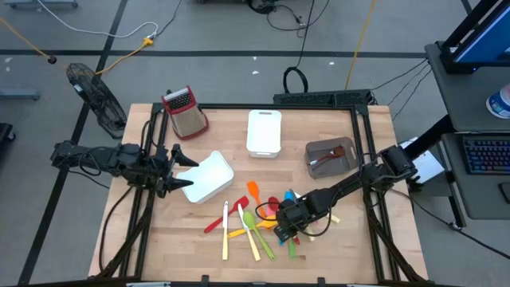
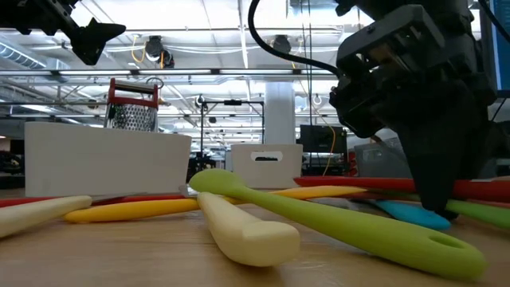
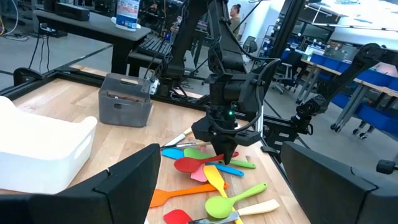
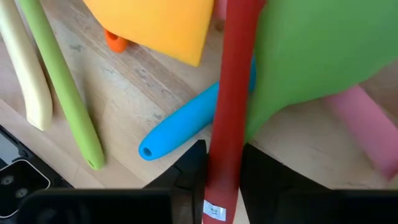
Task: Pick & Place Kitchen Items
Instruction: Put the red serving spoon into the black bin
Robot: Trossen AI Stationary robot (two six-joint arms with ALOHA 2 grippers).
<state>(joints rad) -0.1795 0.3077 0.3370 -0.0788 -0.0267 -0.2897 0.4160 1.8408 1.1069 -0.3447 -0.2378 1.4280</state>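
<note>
Several slim utensils (image 1: pixel 253 220) in red, orange, green, yellow, cream, blue and pink lie heaped on the wooden table near its near edge. My right gripper (image 1: pixel 285 231) is down in the right part of the heap, shut on a red utensil's handle. The low view shows that gripper (image 2: pixel 434 203) at table height. My left gripper (image 1: pixel 182 169) hangs open above the left end of a tilted white bin (image 1: pixel 207 177); its two fingers stand wide apart in the left wrist view (image 3: pixel 217 205). My right gripper pinches the red utensil's handle (image 4: pixel 226 134) between its two fingers (image 4: pixel 189 169), near the handle's free end. The fingers come from above, pointing down, and lie across the handle. The handle crosses over a blue handle (image 4: pixel 180 127) and a green spatula head (image 4: pixel 311 56).
A second white bin (image 1: pixel 264 131) and a grey bin (image 1: pixel 331 157) holding brown utensils stand toward the far edge. A metal grater with a red top (image 1: pixel 185 112) stands at the far left. Black frame rails (image 1: pixel 366 143) run along the table's sides.
</note>
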